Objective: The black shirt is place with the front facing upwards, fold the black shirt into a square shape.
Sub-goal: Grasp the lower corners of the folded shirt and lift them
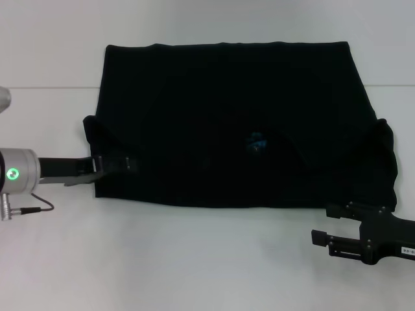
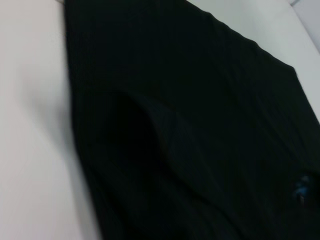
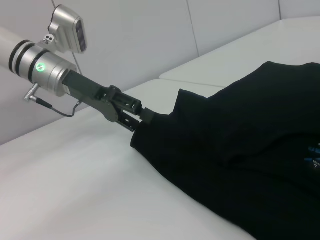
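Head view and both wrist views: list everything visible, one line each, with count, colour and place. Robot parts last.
black shirt: one, black, spread flat across the middle of the table, already folded once, both sleeves turned inward.
neck label: one, blue, near the shirt's centre.
table: one, white, under everything.
left gripper: one, black on a silver arm, at the shirt's left edge, shut on the cloth near the sleeve.
right gripper: one, black, above the table off the shirt's near right corner, not touching it.
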Controlling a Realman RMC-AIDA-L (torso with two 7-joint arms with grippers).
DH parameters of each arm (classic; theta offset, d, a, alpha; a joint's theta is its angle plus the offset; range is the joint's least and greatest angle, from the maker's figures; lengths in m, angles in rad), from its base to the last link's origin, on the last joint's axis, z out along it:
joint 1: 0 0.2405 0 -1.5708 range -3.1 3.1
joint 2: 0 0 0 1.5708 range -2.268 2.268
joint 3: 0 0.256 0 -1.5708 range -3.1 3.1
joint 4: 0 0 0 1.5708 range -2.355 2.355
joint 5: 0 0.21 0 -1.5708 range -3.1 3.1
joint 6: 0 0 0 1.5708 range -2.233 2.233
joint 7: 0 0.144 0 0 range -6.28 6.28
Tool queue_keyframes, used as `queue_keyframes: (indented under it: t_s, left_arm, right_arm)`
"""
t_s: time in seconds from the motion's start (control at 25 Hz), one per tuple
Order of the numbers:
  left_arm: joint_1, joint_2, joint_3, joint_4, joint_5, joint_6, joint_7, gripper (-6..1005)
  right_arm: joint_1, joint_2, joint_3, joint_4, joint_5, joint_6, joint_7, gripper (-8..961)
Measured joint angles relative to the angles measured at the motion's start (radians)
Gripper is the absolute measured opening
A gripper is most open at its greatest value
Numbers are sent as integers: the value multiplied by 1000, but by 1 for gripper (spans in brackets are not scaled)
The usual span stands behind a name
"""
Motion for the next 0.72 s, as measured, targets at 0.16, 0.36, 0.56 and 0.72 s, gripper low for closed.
queue_keyframes:
  t_s: [0.16,0.36,0.56,0.72]
  left_arm:
    - [-5,-5,2,7,0,26,8,824]
    - [-8,-4,37,9,0,27,0,792]
    - [-8,0,51,11,0,24,-2,673]
    - [-9,1,50,11,0,22,0,502]
  right_arm:
    - [0,-1,2,1,1,2,0,783]
    - [1,-1,4,2,1,1,1,783]
    - [0,-1,4,-1,1,0,15,784]
    - [0,-4,4,-2,1,-1,25,784]
